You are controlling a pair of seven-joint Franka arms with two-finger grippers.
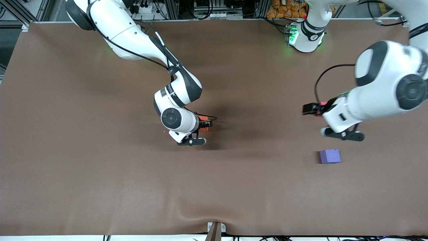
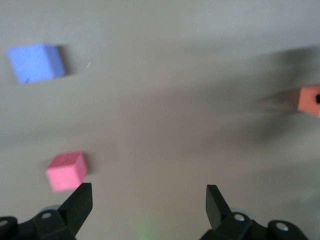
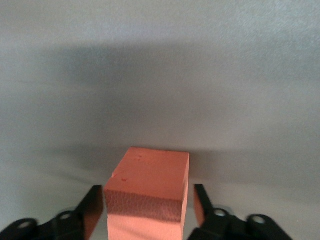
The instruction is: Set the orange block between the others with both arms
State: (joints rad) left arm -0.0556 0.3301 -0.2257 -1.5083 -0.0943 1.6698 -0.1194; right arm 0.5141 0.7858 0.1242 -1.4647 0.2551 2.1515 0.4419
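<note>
The orange block (image 1: 205,129) is at the middle of the table, between the fingers of my right gripper (image 1: 205,124). In the right wrist view the orange block (image 3: 150,180) fills most of the space inside my right gripper (image 3: 149,205), which is open, with a thin gap at the fingers. The pinkish-red cube (image 1: 322,104) lies toward the left arm's end, partly hidden under my left gripper (image 1: 310,109). The purple-blue cube (image 1: 330,156) lies nearer the front camera. My left gripper (image 2: 149,202) hangs open and empty, with the pinkish-red cube (image 2: 66,171) just outside one finger and the purple-blue cube (image 2: 36,62) farther off.
Brown cloth (image 1: 100,167) covers the whole table and wrinkles at its front edge. The left arm's green-lit base (image 1: 306,33) stands at the back edge. The left wrist view shows the orange block (image 2: 310,100) at its edge.
</note>
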